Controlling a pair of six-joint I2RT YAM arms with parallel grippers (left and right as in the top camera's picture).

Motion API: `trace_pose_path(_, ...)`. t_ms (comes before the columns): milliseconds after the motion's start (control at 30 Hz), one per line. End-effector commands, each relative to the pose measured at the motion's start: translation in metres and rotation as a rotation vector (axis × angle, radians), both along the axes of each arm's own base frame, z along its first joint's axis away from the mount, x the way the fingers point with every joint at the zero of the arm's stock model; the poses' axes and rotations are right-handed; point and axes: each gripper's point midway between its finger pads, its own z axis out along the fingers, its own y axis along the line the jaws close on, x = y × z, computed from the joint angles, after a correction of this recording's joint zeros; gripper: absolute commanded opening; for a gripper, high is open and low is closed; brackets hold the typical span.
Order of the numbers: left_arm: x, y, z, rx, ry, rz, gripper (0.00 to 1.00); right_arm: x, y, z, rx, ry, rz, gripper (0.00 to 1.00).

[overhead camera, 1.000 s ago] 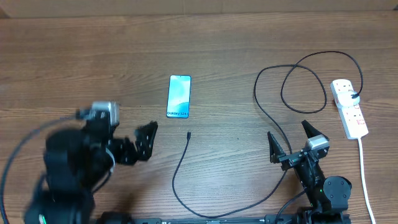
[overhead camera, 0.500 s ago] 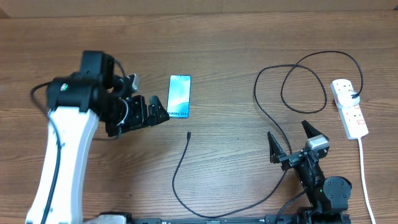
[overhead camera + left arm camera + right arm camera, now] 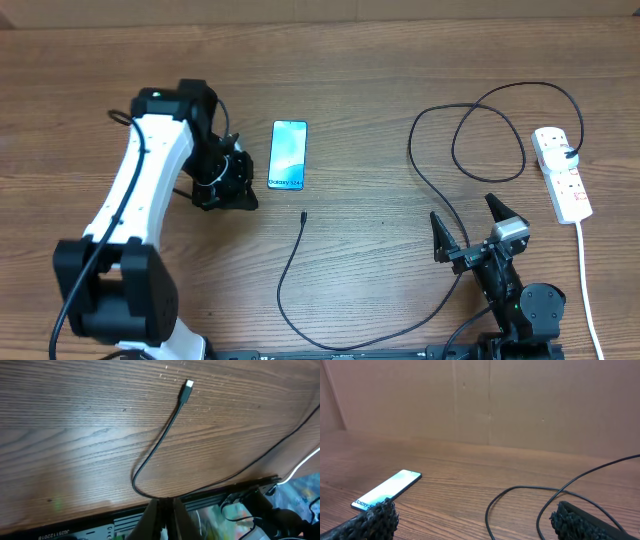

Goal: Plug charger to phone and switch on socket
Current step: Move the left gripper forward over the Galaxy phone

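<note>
- Screen up, a small flat blue-and-white smartphone (image 3: pixel 288 154) is laid on the brown wooden table (image 3: pixel 400 60).
- A long thin black charger cable (image 3: pixel 409 150) is looped widely; its plug tip (image 3: pixel 186 390) is seen near the smartphone, apart.
- A white oblong power strip (image 3: pixel 562 172) with red switches is set far right.
- The left gripper (image 3: pixel 235 190) is held beside the smartphone, jaws together, empty.
- The right gripper (image 3: pixel 462 212) is held wide apart, empty.

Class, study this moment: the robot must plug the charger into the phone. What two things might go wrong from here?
1. The left claw is shut beside the phone; a sideways move may shove the phone rather than grip anything.
2. The charger loops close by the open right claw; reaching for the socket may snag it and drag the tip away.
</note>
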Motion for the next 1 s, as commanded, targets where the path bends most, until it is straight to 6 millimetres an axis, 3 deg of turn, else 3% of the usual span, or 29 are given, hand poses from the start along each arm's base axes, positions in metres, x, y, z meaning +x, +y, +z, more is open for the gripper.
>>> trace_pose_path(0, 0.002, -0.009, -0.005, -0.012, 0.024, -0.016, 0.04, 0.001, -0.001, -0.002, 0.003, -0.003, -0.009, 1.00)
trace_pose_path(167, 0.001, -0.014, -0.010, -0.010, 0.038, -0.035, 0.04, 0.001, -0.001, -0.002, 0.003, -0.003, -0.009, 1.00)
trace_pose_path(267, 0.002, -0.016, -0.010, -0.011, 0.031, -0.041, 0.10, 0.001, -0.001, -0.002, 0.003, -0.003, -0.009, 1.00)
trace_pose_path(500, 0.004, -0.016, -0.011, -0.008, 0.024, -0.043, 0.36, 0.001, -0.001, -0.002, 0.003, -0.003, -0.009, 1.00)
trace_pose_path(633, 0.005, -0.015, -0.009, 0.016, 0.021, -0.042, 0.60, 0.001, -0.001, -0.002, 0.003, -0.003, -0.009, 1.00)
trace_pose_path(700, 0.007, -0.006, -0.002, 0.101, 0.016, -0.028, 0.74, 0.001, -0.001, -0.002, 0.003, -0.003, -0.009, 1.00)
trace_pose_path(767, 0.013, 0.002, 0.010, 0.177, -0.009, -0.022, 0.96, 0.001, -0.001, -0.002, 0.003, -0.003, -0.009, 1.00)
trace_pose_path(800, 0.015, 0.003, 0.016, 0.193, -0.023, -0.026, 1.00, 0.001, -0.001, -0.002, 0.003, -0.003, -0.009, 1.00)
trace_pose_path(967, 0.044, -0.003, 0.056, 0.234, -0.190, -0.035, 1.00, 0.001, -0.001, -0.002, 0.003, -0.003, -0.009, 1.00)
